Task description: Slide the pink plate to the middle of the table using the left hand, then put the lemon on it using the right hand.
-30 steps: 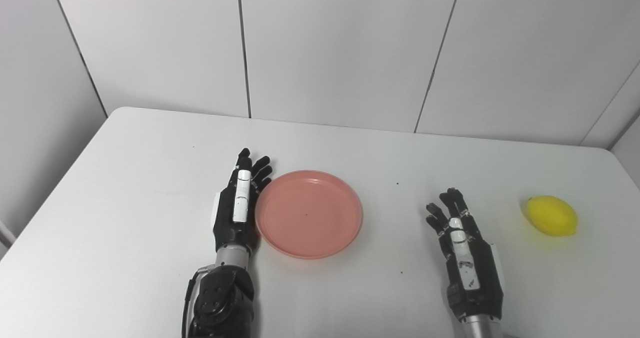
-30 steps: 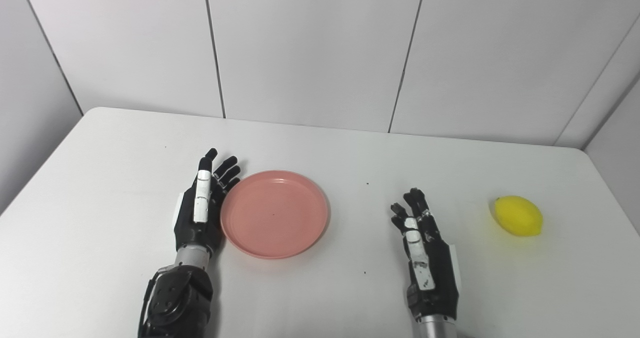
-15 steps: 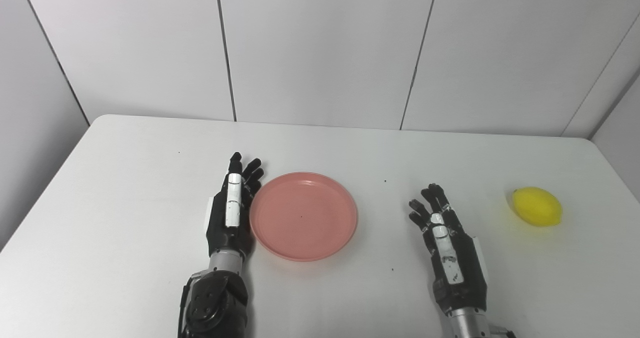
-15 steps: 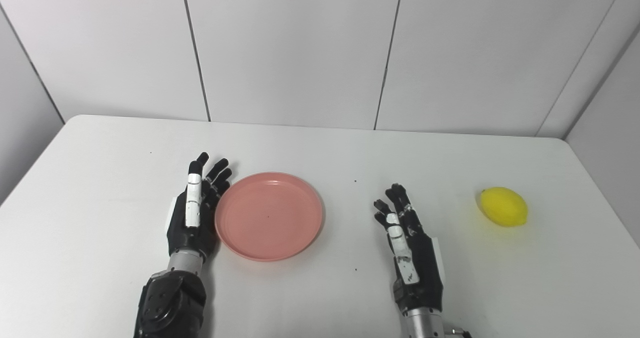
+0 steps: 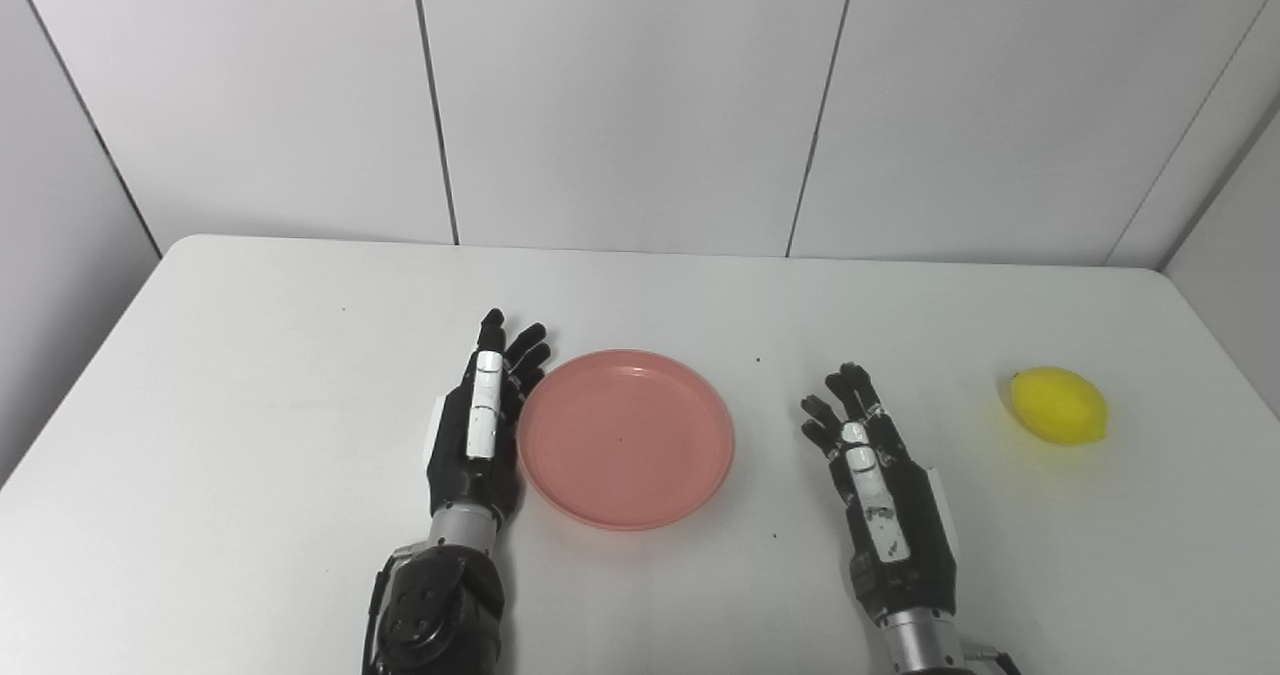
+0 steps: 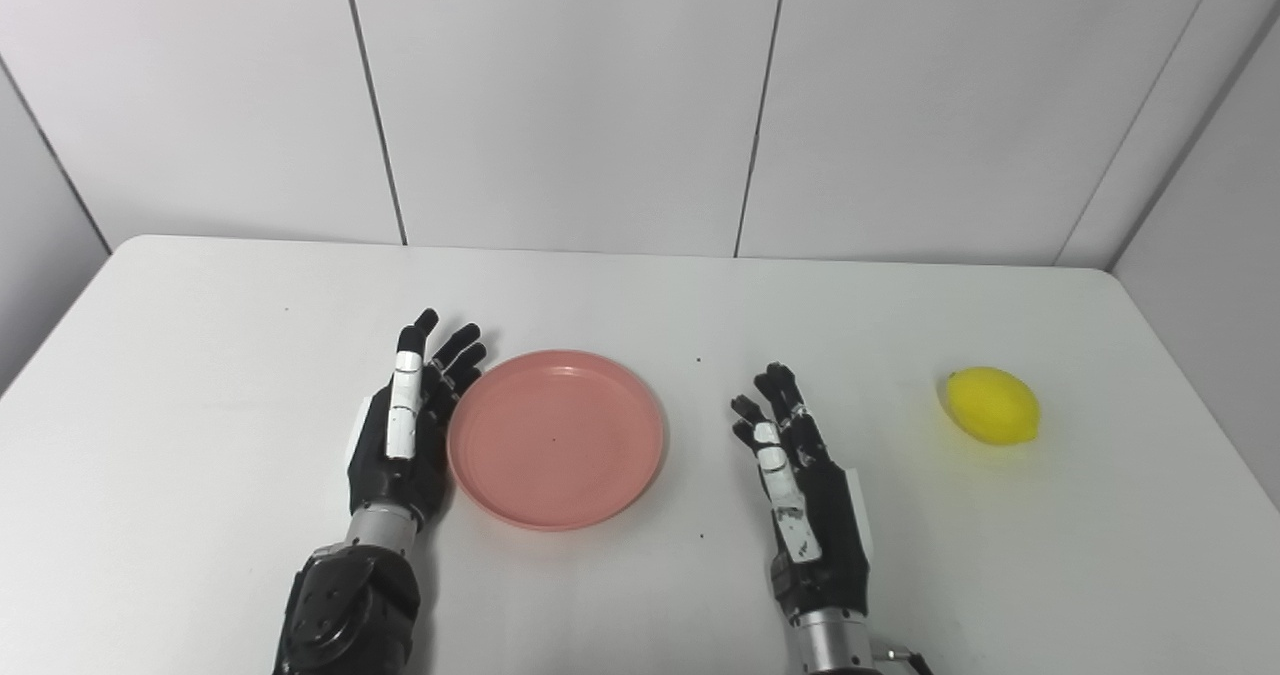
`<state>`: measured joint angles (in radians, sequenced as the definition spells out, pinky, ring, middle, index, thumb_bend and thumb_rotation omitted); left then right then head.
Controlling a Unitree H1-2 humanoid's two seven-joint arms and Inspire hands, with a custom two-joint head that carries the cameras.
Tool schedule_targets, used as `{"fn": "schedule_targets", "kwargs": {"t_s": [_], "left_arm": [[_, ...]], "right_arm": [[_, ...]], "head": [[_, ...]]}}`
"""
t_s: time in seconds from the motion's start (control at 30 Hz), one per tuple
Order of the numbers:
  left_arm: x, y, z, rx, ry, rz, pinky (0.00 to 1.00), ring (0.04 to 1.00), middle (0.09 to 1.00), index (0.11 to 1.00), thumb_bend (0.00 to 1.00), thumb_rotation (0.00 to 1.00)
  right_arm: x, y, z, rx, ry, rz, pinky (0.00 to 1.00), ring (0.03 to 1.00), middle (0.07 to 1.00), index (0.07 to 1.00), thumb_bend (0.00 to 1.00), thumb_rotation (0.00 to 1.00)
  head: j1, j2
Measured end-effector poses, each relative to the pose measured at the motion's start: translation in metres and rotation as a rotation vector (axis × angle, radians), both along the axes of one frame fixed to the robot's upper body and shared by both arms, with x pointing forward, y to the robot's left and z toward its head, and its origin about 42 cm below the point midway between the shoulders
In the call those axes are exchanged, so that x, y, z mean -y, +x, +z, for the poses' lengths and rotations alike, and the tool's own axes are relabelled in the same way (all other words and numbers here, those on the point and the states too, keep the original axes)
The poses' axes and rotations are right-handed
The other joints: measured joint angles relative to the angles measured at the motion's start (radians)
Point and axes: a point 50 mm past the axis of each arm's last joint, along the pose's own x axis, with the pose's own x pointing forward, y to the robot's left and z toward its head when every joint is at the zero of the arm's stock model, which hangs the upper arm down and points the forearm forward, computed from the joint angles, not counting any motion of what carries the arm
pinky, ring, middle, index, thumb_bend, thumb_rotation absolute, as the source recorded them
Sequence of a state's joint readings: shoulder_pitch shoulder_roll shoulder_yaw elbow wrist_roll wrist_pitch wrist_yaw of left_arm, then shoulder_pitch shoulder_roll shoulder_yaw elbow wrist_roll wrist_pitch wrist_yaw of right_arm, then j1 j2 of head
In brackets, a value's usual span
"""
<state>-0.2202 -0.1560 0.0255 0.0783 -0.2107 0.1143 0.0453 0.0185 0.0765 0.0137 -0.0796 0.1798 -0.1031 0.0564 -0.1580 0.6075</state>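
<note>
My left hand (image 5: 478,435): fingers (image 5: 522,347) spread, holding nothing, edge-on against the left rim of the pink plate (image 5: 627,438), touching or just beside it, can't tell which. My right hand (image 5: 885,500): fingers apart, empty, on edge, right of the plate with a gap of bare table (image 5: 250,405) between. Plate flat, empty, roughly mid-table. Lemon (image 5: 1058,406) lies far right of the plate, beyond my right hand, near the table's right edge, well apart from both.
</note>
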Motion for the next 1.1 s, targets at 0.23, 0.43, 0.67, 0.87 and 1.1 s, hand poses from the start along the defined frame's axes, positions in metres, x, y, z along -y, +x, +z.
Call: {"fn": "schedule_targets", "kwargs": {"t_s": [0.23, 0.43, 0.67, 0.87, 1.1], "left_arm": [[0.003, -0.002, 0.001, -0.010, 0.004, -0.016, 0.91, 0.850, 0.830, 0.942, 0.76, 0.80], [0.004, -0.002, 0.002, -0.013, 0.004, -0.020, 0.90, 0.839, 0.817, 0.929, 0.76, 0.78], [0.008, -0.004, 0.003, -0.018, -0.007, -0.024, 0.89, 0.837, 0.818, 0.929, 0.74, 0.76], [0.012, -0.005, 0.003, -0.021, -0.004, -0.050, 0.87, 0.839, 0.816, 0.936, 0.73, 0.77], [0.012, -0.005, 0.000, -0.015, -0.006, -0.053, 0.87, 0.837, 0.822, 0.947, 0.75, 0.79]], "right_arm": [[0.000, 0.000, 0.000, -0.001, -0.002, -0.003, 0.88, 0.856, 0.927, 0.916, 0.75, 0.68], [0.000, 0.000, 0.000, -0.001, -0.001, -0.005, 0.88, 0.855, 0.925, 0.913, 0.74, 0.68], [-0.001, 0.000, 0.000, -0.002, -0.001, -0.007, 0.88, 0.850, 0.921, 0.905, 0.73, 0.66], [-0.003, 0.000, 0.000, -0.002, 0.007, -0.008, 0.88, 0.847, 0.918, 0.903, 0.71, 0.66], [-0.004, 0.001, -0.003, -0.016, -0.002, -0.029, 0.86, 0.831, 0.889, 0.881, 0.72, 0.67]], "head": [[-0.002, 0.002], [-0.009, 0.003], [-0.023, 0.008], [-0.041, 0.006], [-0.110, -0.008]]}}
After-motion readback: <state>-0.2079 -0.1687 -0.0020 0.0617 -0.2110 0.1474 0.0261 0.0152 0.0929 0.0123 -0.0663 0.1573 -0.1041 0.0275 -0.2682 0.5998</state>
